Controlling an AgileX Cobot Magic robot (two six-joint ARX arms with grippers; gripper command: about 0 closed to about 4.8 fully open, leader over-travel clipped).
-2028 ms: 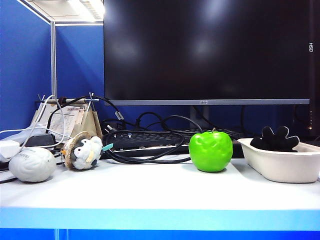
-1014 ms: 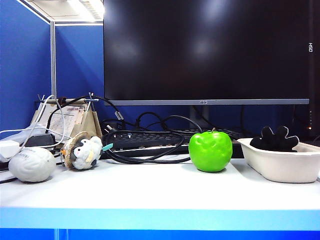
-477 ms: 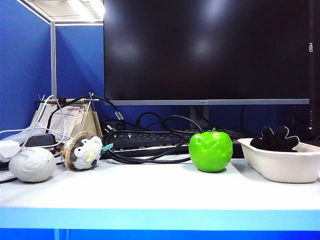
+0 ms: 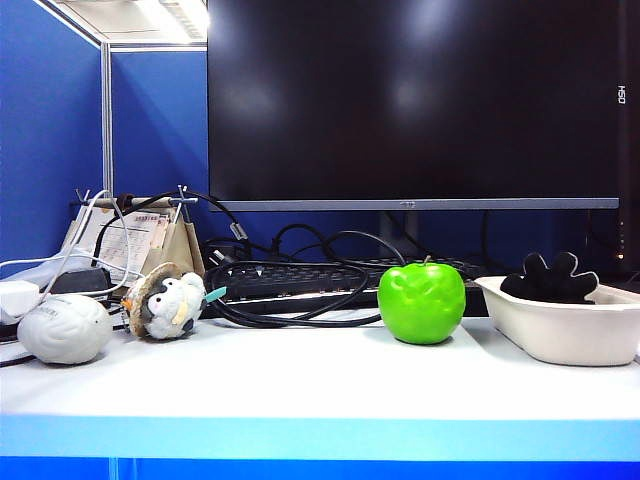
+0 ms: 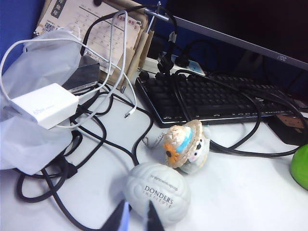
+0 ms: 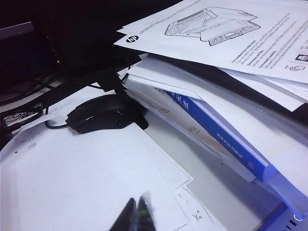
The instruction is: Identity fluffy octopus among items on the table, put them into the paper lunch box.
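Nothing moved; fluffy octopus (image 4: pixel 549 277) in paper lunch box (image 4: pixel 560 322); both grippers' fingers clenched, empty.

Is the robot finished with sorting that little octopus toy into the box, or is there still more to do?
It looks done: the fluffy octopus lies black underside up in the paper lunch box on the table. Nothing is in hand: the left gripper is shut and empty above the brain-shaped ball, and the right gripper is shut over loose papers. The apple and plush bird stay out, so nothing seems left.
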